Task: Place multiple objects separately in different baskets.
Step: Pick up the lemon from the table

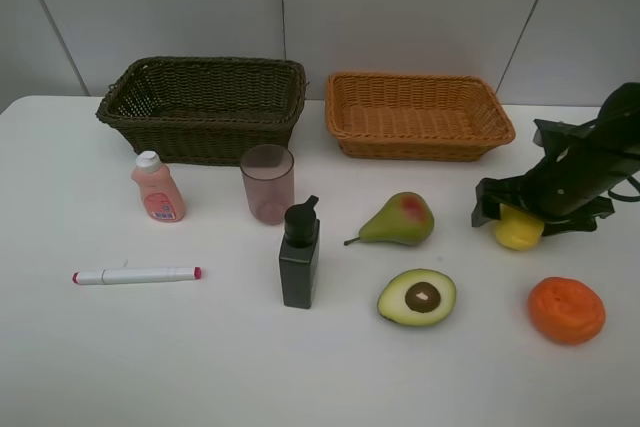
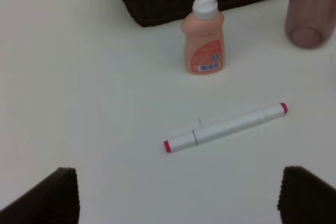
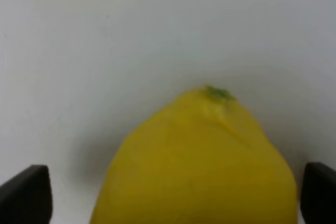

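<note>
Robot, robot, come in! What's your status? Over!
Left gripper open, holding nothing. Right gripper open astride toy lemon, not yet closed. Dark basket, orange-tan basket empty. Nothing blocking the lemon.

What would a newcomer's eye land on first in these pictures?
Probably the black right pincer at the right of the high view, its jaws standing wide on either side of the yellow toy lemon. Next come the two wicker baskets at the back, the dark olive-brown basket on the left and the orange-tan basket beside it. Both look empty.
</note>
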Robot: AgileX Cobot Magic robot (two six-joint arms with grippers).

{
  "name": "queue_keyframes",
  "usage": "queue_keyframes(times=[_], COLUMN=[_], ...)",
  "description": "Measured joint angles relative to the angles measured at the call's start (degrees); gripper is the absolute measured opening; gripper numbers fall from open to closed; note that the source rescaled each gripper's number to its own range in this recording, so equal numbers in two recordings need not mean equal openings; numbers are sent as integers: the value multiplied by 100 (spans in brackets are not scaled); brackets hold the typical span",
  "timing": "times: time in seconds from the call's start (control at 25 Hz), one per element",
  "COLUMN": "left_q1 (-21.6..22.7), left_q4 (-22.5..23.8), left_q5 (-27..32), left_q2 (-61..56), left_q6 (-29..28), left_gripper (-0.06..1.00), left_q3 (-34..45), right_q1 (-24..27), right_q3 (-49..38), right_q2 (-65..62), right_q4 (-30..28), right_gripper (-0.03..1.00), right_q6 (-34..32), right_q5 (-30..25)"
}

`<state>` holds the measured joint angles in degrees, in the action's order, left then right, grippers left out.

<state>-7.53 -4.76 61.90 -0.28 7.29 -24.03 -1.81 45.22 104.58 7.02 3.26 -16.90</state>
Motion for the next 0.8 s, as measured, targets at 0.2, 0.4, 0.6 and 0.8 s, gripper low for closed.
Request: queue_keyframes(times=[0.2, 0.4, 0.6, 0.8], left_q1=[0, 0, 0, 0], left_q4=[0, 0, 0, 0], left_q5=[0, 0, 0, 0], left_q2=[0, 0, 0, 0], left_q6=[0, 0, 0, 0], left_gripper=[100, 100, 100, 100], left_q3=[0, 0, 0, 0], right_q1=[0, 0, 0, 0], right_q3=[0, 0, 0, 0], right_q2=[0, 0, 0, 0], right_q4=[0, -5, -5, -5], right_gripper=[55, 1, 1, 1], right_q6=[0, 0, 0, 0], right_q5=[0, -15, -15, -17])
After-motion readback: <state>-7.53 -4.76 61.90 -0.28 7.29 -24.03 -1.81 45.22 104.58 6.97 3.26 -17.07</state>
